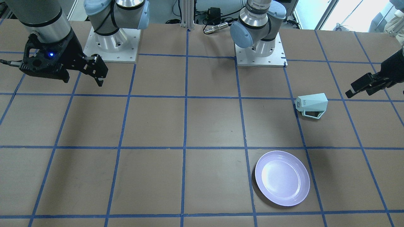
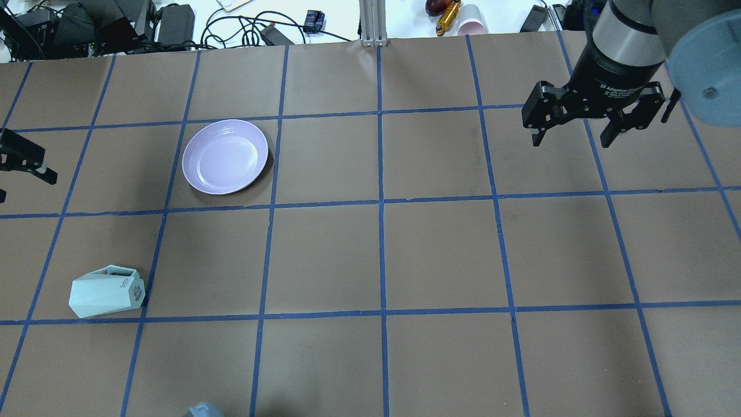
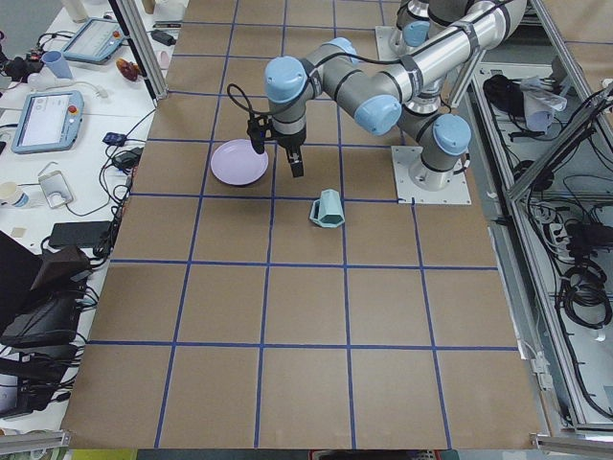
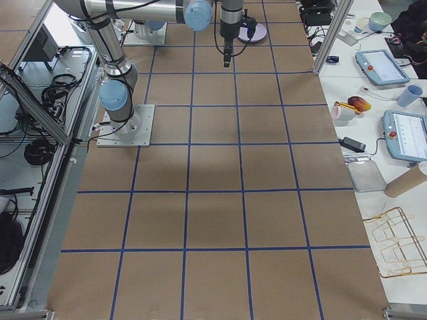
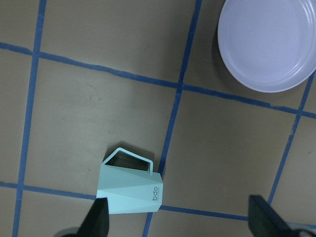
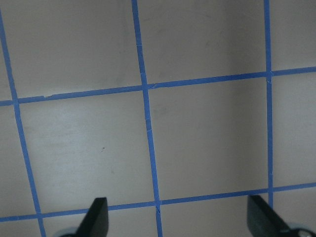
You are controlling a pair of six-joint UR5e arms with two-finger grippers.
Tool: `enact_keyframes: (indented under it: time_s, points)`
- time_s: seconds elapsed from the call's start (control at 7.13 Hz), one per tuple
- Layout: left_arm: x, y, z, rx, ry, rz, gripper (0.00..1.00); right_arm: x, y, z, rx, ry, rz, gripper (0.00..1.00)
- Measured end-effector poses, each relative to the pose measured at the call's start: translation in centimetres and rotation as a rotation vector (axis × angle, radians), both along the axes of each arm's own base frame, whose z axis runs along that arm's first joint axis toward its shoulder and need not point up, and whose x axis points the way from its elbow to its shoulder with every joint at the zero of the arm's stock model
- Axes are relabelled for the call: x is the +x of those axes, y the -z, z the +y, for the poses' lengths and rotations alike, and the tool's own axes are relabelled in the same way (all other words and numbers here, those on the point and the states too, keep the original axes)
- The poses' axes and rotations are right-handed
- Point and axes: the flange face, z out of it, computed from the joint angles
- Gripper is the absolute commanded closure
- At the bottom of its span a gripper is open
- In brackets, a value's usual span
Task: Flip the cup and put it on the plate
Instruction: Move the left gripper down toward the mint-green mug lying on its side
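Note:
The mint-green cup (image 1: 312, 105) lies on its side on the table, lettered base toward the middle, handle away from the robot; it also shows in the overhead view (image 2: 107, 291) and left wrist view (image 5: 129, 190). The lavender plate (image 1: 282, 178) sits empty farther from the robot, about one grid square from the cup (image 2: 225, 156) (image 5: 269, 44). My left gripper (image 1: 363, 86) hovers open and empty above the table beside the cup, at the overhead view's left edge (image 2: 23, 162). My right gripper (image 2: 573, 124) is open and empty, high over the table's other side (image 1: 94, 71).
The table is brown paper with a blue tape grid. Both arm bases (image 1: 110, 44) (image 1: 260, 47) stand at the robot's edge. Cables, power bricks and small items (image 2: 173, 23) lie beyond the far edge. Tablets and cups sit on side benches (image 4: 387, 67).

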Motion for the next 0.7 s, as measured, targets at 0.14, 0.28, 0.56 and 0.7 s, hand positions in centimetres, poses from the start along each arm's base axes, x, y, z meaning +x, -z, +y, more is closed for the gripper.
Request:
enact_keyframes:
  time_s: [0.14,0.28,0.56,0.7]
  points:
    - [2.8,1.8,1.1,-0.001,0.002,0.046,0.00,0.0,0.0,0.0,0.001,0.000,0.000,0.00]
    - [5.1,3.8,2.1,-0.002,0.008,0.091,0.00,0.0,0.0,0.0,0.000,0.000,0.000,0.00]
    - [7.5,8.3,3.8,0.011,0.015,0.190,0.00,0.0,0.0,0.0,-0.001,0.000,0.000,0.00]
    - [7.6,10.7,4.4,0.023,0.018,0.241,0.00,0.0,0.0,0.0,-0.001,0.000,0.000,0.00]
